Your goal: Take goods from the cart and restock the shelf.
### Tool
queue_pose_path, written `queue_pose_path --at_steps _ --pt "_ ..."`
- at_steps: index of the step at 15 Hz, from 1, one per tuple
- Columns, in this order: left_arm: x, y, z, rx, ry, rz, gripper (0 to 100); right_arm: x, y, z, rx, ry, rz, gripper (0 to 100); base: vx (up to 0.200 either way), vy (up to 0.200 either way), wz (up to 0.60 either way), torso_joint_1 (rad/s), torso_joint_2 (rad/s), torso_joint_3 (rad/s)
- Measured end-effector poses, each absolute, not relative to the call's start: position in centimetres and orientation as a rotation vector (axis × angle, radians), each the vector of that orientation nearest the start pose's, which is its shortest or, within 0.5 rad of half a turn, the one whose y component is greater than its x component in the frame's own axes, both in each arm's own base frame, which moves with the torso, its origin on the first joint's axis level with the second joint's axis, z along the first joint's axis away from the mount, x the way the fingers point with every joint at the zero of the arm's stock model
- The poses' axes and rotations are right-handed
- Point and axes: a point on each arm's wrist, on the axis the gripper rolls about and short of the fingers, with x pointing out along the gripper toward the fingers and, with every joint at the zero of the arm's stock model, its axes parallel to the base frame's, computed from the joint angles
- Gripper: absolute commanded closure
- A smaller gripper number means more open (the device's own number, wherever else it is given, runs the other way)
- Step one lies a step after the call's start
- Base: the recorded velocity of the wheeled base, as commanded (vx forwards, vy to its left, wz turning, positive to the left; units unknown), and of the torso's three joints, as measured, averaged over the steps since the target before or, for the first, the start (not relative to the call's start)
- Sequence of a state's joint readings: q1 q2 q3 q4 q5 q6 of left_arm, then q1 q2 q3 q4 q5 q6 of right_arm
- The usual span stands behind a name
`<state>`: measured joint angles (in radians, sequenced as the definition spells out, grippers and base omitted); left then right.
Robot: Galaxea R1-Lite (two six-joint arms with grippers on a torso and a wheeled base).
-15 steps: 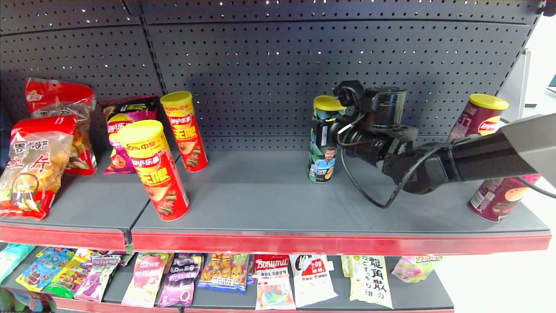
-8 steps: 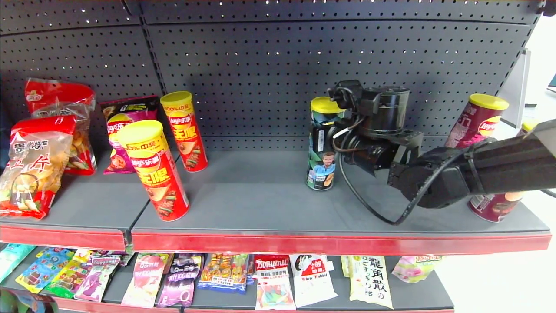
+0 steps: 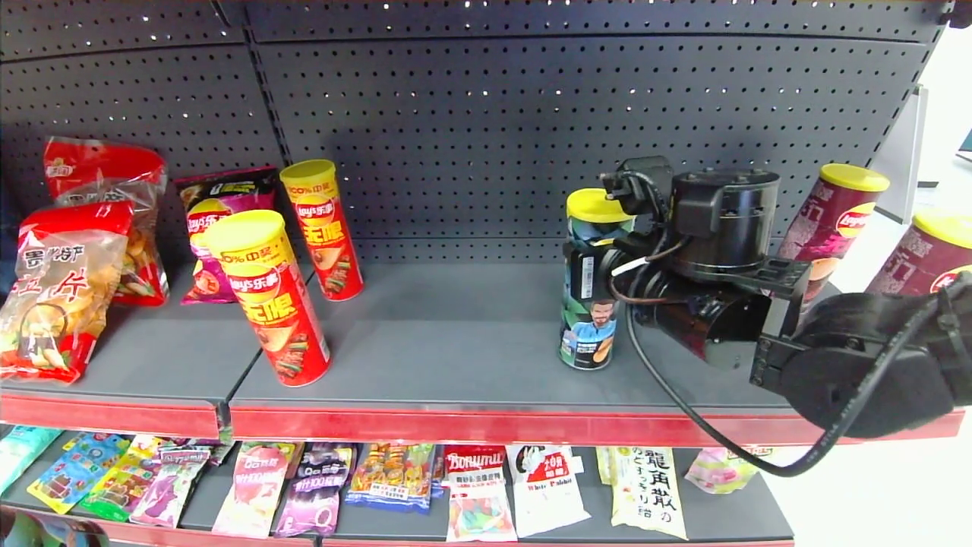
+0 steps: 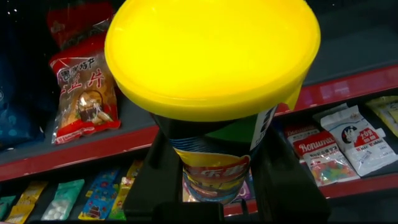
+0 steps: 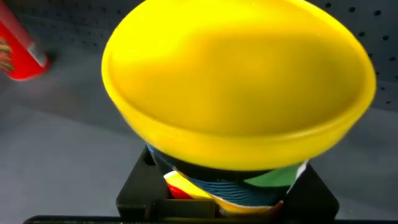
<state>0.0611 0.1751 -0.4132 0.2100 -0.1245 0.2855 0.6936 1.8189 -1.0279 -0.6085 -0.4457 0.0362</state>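
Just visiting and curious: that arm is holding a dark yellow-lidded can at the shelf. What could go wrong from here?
The right gripper holds the dark cylindrical can with yellow lid close to the shelf's red front lip; released tilted, it might topple off. The arm sits right beside two maroon yellow-lidded cans; pulling back carelessly could knock them over.

The can (image 3: 588,319) in the right hand (image 3: 594,275) has a glossy printed wrap and a smooth yellow plastic lid (image 3: 598,205). The shelf (image 3: 456,342) below the hand looks matt grey metal, its backboard (image 3: 456,114) perforated.
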Motion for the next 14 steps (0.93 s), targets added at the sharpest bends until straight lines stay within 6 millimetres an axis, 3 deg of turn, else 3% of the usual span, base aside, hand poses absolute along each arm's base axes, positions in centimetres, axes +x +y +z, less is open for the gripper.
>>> queue_pose_path --at_steps 4,14 --pt "-4.0 -0.5 16.7 0.288 -0.028 -0.062 100 26.1 23.1 20.0 -0.045 0.162 0.285 100 0.000 0.000 0.00 0.000 0.00 0.000" --pt "-3.9 -0.5 16.3 0.286 -0.016 -0.065 100 25.2 23.0 18.4 -0.100 0.193 0.217 100 0.000 0.000 0.00 0.000 0.00 0.000"
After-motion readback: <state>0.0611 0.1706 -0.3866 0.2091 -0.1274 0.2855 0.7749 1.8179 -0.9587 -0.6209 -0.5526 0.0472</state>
